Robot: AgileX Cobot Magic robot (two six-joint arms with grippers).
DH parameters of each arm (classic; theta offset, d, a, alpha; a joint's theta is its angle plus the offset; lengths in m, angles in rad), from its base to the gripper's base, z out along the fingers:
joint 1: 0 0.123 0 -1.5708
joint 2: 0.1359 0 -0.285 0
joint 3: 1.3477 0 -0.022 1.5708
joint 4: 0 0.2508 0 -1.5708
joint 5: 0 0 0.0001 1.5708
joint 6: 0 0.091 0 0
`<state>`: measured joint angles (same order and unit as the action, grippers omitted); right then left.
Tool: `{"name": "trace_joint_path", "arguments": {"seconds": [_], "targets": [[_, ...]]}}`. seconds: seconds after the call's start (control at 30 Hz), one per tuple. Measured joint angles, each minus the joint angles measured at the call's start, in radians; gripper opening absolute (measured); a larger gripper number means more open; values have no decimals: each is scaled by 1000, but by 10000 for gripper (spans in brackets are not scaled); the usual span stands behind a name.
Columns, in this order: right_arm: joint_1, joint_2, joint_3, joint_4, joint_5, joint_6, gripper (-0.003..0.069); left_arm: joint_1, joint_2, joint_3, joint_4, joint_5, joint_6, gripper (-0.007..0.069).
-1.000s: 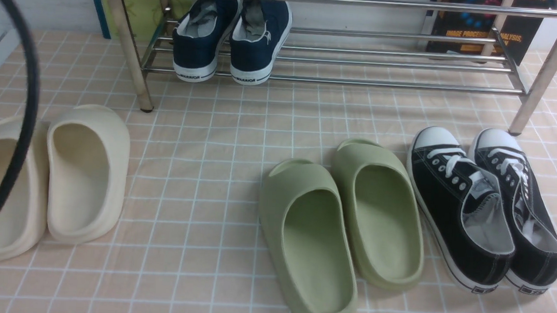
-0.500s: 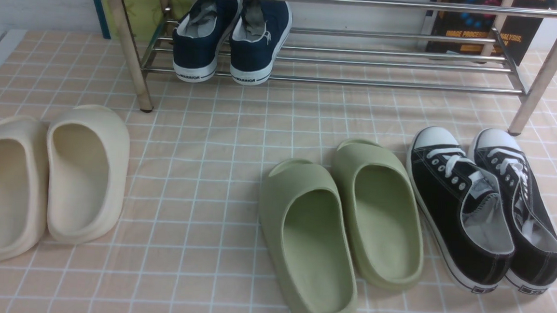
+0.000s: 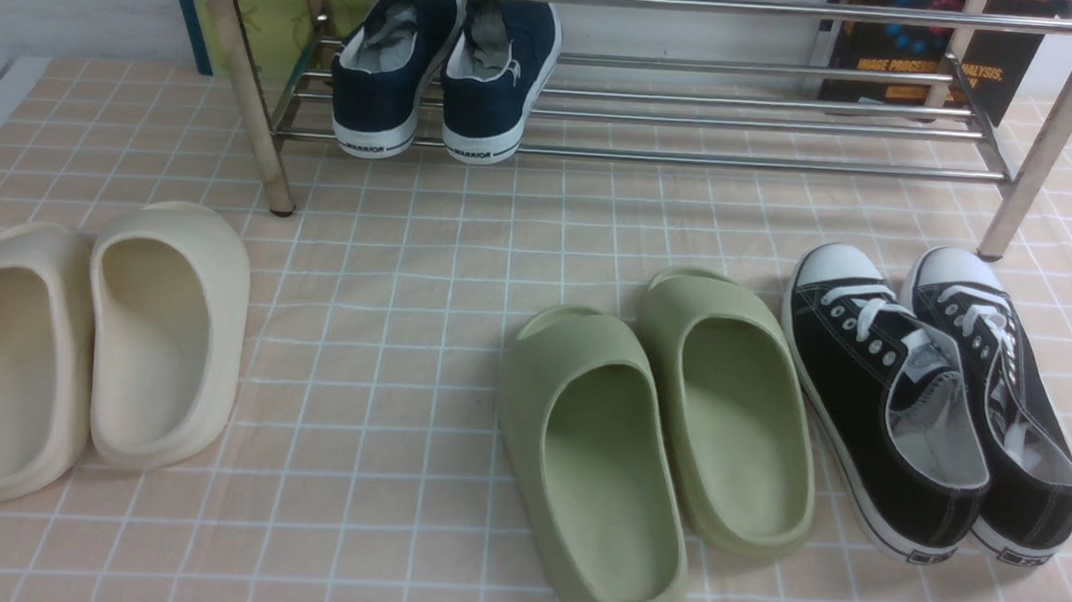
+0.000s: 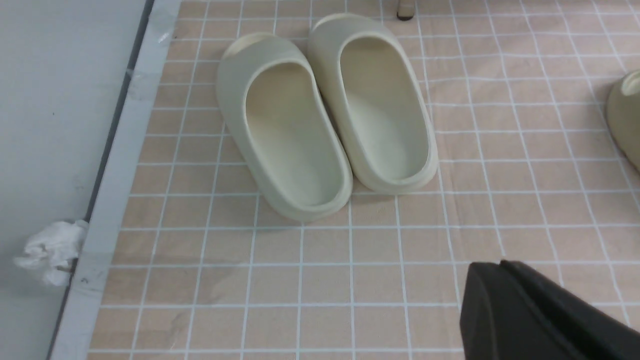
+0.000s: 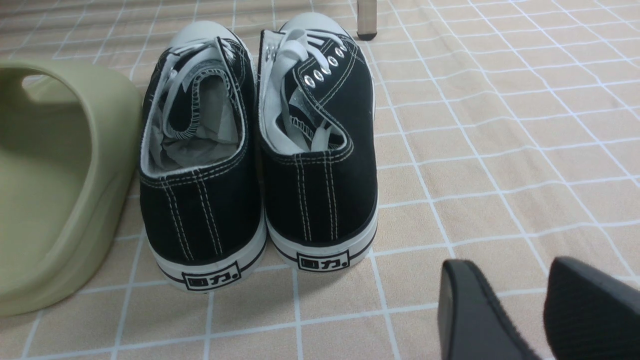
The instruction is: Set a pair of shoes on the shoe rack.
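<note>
Pair of navy shoes sits on lower tier of silver shoe rack, toward its left end, heels facing out, toes hidden behind top bar. Rack top and right leg cut off by frame. On tiled cloth below: cream slippers far left, green slippers centre, black lace-up sneakers right. Left gripper near cream slippers, jaws pressed together, empty. Right gripper on near side of black sneakers, fingers slightly apart, holding nothing.
</note>
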<state>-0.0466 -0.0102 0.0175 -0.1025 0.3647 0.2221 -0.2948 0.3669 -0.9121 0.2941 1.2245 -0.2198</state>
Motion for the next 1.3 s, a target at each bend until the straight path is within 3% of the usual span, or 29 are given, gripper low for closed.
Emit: {"name": "trace_joint_path", "arguments": {"seconds": [0.1, 0.23, 0.27, 0.37, 0.57, 0.7, 0.9, 1.13, 1.3], "targets": [[0, 0, 0, 0, 0, 0, 239, 47, -55, 109, -1, -98, 0, 2], [0, 0, 0, 0, 0, 0, 239, 151, -148, 301, -31, -377, 1, 2], [0, 0, 0, 0, 0, 0, 239, 157, -160, 301, -33, -377, 1, 2], [0, 0, 0, 0, 0, 0, 239, 259, -252, 517, -70, -670, 1, 2], [0, 0, 0, 0, 0, 0, 239, 384, -371, 785, -75, -970, 3, 2], [0, 0, 0, 0, 0, 0, 239, 399, -379, 890, -76, -1036, 3, 2], [0, 0, 0, 0, 0, 0, 239, 399, -379, 939, -106, -996, 15, 2], [0, 0, 0, 0, 0, 0, 239, 397, -379, 940, -230, -889, 157, 2], [0, 0, 0, 0, 0, 0, 239, 361, -379, 938, -244, -869, 198, 2]]}}
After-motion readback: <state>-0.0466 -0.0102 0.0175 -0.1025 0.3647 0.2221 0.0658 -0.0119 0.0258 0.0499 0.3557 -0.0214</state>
